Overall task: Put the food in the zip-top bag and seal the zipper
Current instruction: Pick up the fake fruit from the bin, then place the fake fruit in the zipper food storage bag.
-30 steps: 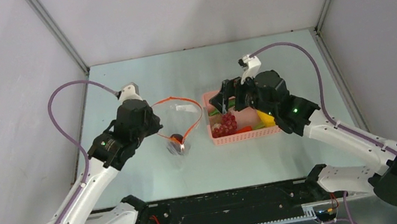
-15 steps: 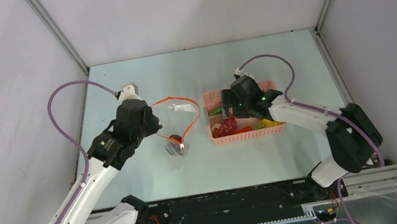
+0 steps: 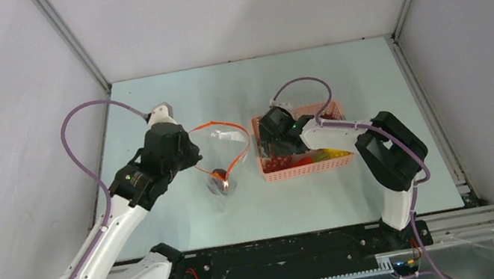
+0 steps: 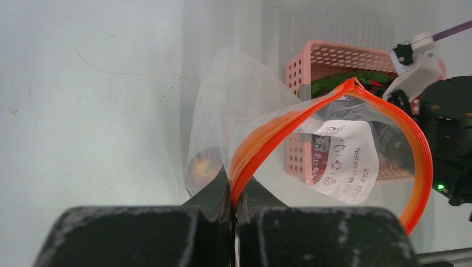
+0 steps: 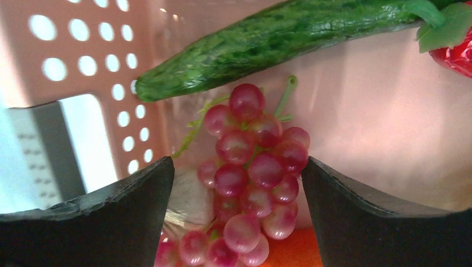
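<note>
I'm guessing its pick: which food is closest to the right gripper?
The grapes, framed by the open right gripper; the cucumber lies farther off.

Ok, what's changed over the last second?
The right gripper swung left and down into the pink basket; its open fingers now straddle the grape bunch, nothing gripped yet. Unchanged: left gripper pinching open the zip-top bag, dark fruit inside.

- Left arm: white shells on the long links, black joint housings.
- Right arm: the same white and black.
- Purple cable leaving a white mount just behind each arm's jaws.
- Small green light on the black housing behind the right jaws.
- Jaws: matte black, grainy finish.
</note>
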